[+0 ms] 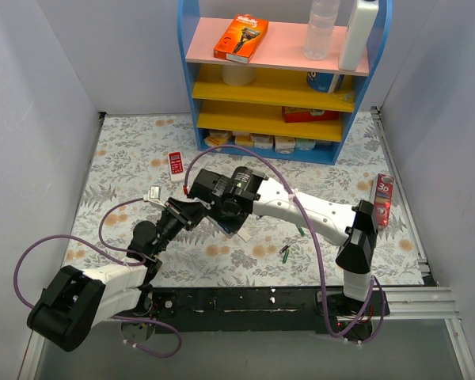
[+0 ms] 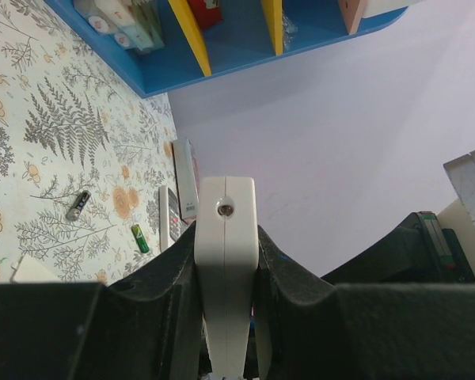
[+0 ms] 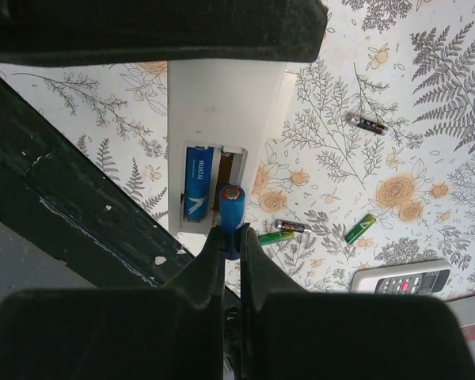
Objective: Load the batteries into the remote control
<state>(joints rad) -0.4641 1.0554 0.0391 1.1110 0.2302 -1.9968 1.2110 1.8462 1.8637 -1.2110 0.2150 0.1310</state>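
Surface: table (image 1: 127,150), floral-print covering.
Far edge: blue shelf unit (image 1: 188,103) stands on it.
Left of centre: red-and-white remote (image 1: 176,165); small white piece (image 1: 153,192) nearer the arms.
Near centre: loose batteries (image 1: 285,253), scattered apart.
Right edge: red-and-white box (image 1: 384,199).

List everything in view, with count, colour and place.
remote control: one, white, compartment open, in the left gripper
blue batteries: two; one in the compartment, one in the right gripper
loose batteries: four, green and dark, on the floral cloth
grey remote: one, on the cloth
red-and-white remote: one, by the shelf unit
shelf unit: one, blue, far edge
razor box: one, orange, top shelf
bottles: two, clear and white, top shelf
red box: one, right edge
left gripper: black, shut on the remote control
right gripper: black, shut on a blue battery
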